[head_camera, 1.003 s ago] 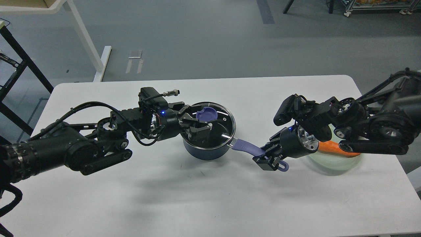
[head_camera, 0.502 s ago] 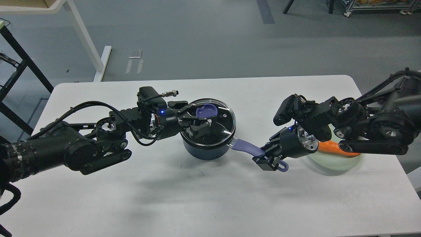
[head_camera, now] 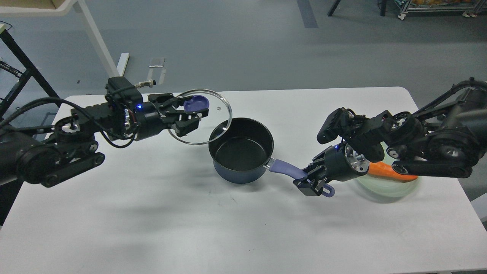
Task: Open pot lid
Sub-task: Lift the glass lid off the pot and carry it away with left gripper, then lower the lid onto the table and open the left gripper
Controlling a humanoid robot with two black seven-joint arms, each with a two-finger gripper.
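A dark blue pot (head_camera: 240,150) stands uncovered on the white table (head_camera: 190,228), its black inside empty. Its purple handle (head_camera: 283,169) points right. My left gripper (head_camera: 190,114) is shut on the purple knob of the glass lid (head_camera: 213,110) and holds the lid tilted in the air, up and left of the pot; the lid's right rim is close to the pot's left rim. My right gripper (head_camera: 310,184) is shut on the far end of the pot handle.
A pale green plate (head_camera: 384,188) with an orange carrot (head_camera: 384,171) lies at the right, partly under my right arm. A white desk leg and a black frame stand on the floor at the far left.
My left gripper has lifted the lid off the pot and carried it up and to the left. The pot now stands open. The right gripper has stayed on the handle.
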